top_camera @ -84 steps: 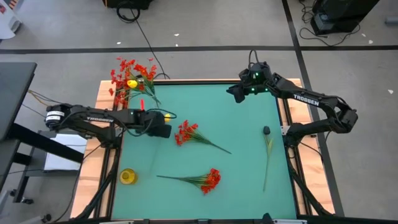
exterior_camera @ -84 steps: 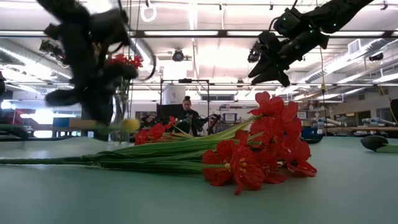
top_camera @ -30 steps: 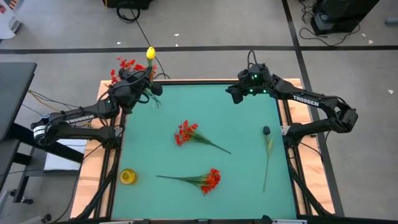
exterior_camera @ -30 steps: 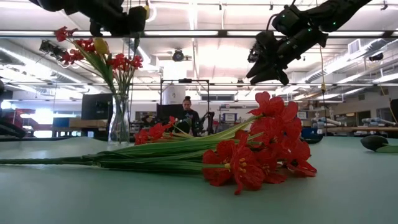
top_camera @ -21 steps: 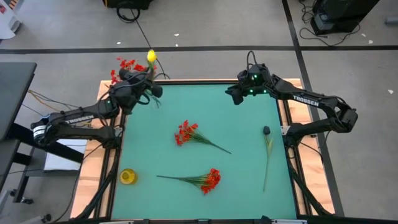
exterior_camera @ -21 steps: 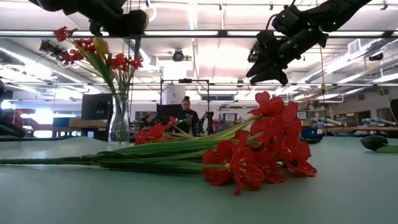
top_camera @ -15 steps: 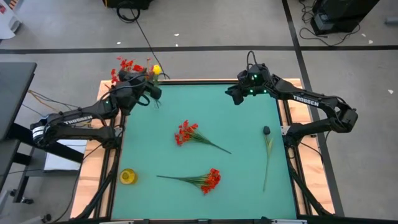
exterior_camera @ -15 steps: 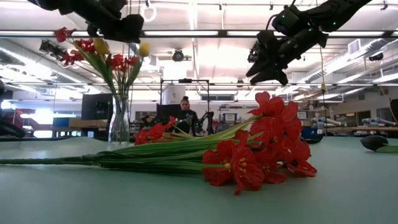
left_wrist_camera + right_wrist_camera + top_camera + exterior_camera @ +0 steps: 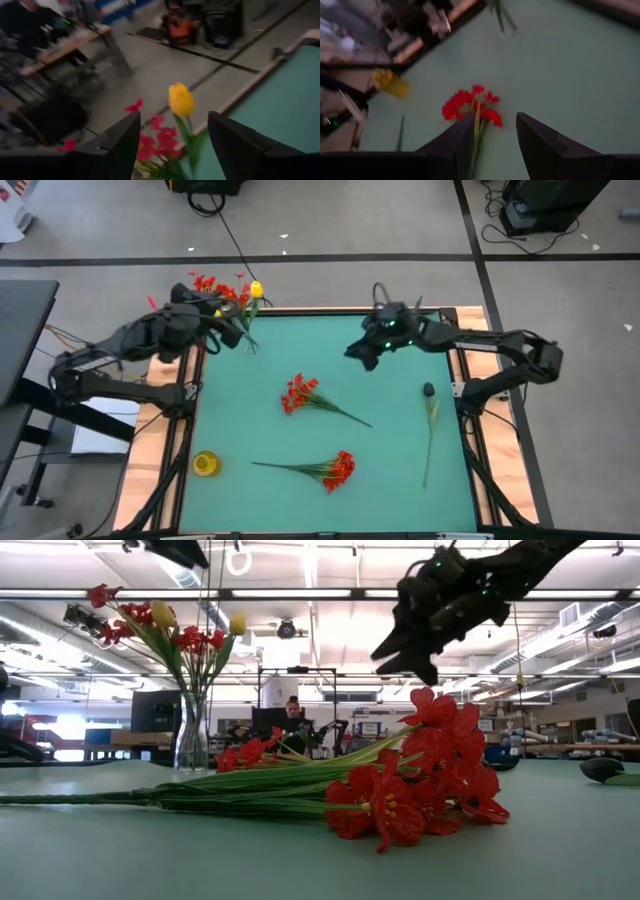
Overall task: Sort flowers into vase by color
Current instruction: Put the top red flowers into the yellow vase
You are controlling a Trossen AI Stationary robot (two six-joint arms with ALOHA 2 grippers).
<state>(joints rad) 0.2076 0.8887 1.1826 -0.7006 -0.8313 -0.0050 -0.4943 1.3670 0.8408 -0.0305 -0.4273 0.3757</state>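
Flowers lie scattered on the green bench (image 9: 400, 480): one red spray (image 9: 300, 394) near the middle, a second red spray (image 9: 338, 470) toward six o'clock, and a yellow-stemmed flower with a dark bud (image 9: 430, 412) at about three o'clock. A clear vase (image 9: 191, 735) at the eleven o'clock corner already holds red blossoms and a yellow tulip (image 9: 180, 99). The left hand (image 9: 222, 322) hangs just beside that vase, fingers spread and holding nothing. The right hand (image 9: 357, 352) hovers behind and to the right of the middle spray, fingers parted and empty. These look light and floppy — thin stems that bend, blossoms that would crush — so the bare green stem below the leaves seems the safest place to pinch.
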